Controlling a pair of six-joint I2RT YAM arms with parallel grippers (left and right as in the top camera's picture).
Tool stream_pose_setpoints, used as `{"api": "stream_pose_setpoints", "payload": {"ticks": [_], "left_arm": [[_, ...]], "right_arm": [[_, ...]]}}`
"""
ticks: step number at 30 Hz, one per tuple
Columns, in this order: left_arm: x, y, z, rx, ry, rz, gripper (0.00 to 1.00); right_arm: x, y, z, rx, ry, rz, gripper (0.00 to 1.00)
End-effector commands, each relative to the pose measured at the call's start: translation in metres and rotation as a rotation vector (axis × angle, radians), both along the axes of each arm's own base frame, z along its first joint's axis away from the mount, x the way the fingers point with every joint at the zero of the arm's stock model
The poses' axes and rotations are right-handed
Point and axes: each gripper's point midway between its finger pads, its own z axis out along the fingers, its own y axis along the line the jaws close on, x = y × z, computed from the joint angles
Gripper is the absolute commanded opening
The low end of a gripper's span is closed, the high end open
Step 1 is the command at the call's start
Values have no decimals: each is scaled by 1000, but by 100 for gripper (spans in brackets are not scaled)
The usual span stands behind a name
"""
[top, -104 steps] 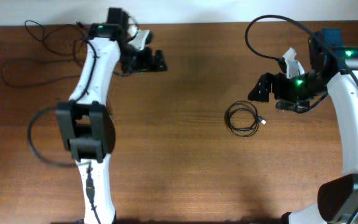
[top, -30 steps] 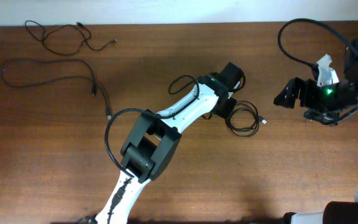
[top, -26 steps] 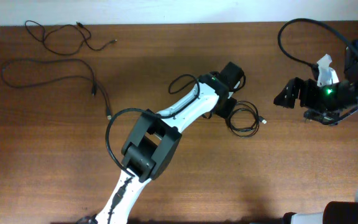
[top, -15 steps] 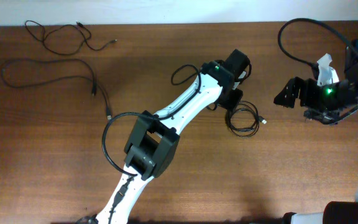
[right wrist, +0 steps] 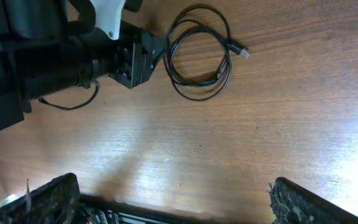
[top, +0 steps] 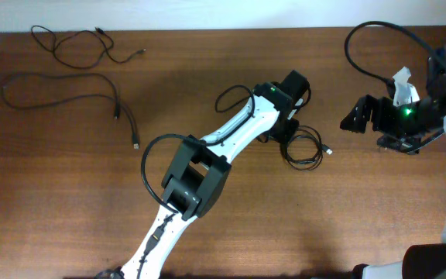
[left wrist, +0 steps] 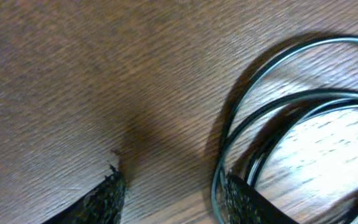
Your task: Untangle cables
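Note:
One black cable lies coiled in a small loop [top: 304,149] at centre right of the table, its silvery plug pointing right. My left gripper [top: 285,137] is down at the coil's left edge. In the left wrist view its jaws [left wrist: 173,196] are open, with the coil's outer strand [left wrist: 303,98] running just inside the right finger. Two more cables lie spread out at the far left: one [top: 76,43] at the back edge, one [top: 68,97] below it. My right gripper [top: 350,119] hovers right of the coil, open and empty [right wrist: 166,202]. The coil [right wrist: 194,81] and the left gripper [right wrist: 135,59] show in the right wrist view.
The left arm [top: 231,147] stretches diagonally from the front left to the table's centre. The right arm's thick black wire [top: 362,46] arcs over the back right. The table's back edge meets a white wall [top: 223,12].
The left arm swung from the back left over to the coil and has shifted slightly there in the last second. The right gripper drew back to the right, away from the coil.

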Motion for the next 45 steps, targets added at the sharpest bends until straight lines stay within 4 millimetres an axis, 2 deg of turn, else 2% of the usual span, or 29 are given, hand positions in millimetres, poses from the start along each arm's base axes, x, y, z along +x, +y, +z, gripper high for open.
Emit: {"api": "stream_pose_setpoints", "payload": {"ticks": [1,3,8,14,17,23,27,30,34,37,40,45], "left_arm": [[1,13,-20,79,-2,7,49],[4,18,-21,107,-21,14,46],[12,29,-20,169,-69,29,45],[11,31,-20,177,-69,30,44],[9,39,-21,213,-65,32,36],[4,40,-21,217,-41,28,2],[-3,38,-22,201,-8,20,0],[-5,40,-9,202,-4,21,0],[-1,37,39,158,-55,27,0],[-2,27,107,43,-117,24,0],[-6,21,159,-66,-173,17,0],[-19,31,261,-214,-343,14,0]], "right_arm": [[-1,0,-5,-7,13,13,99],[-1,0,-5,-7,13,13,98],[-2,0,-6,-7,13,13,98],[-2,0,-6,-7,17,13,99],[-4,1,-11,-5,30,16,98],[-7,1,-25,2,59,16,98],[-10,2,-34,6,78,16,99],[-12,2,-41,9,93,16,99],[-4,1,-43,9,74,-18,99],[2,-1,-42,8,57,-42,99],[3,-1,-42,7,53,-42,99],[4,-1,-42,7,52,-42,98]]}}
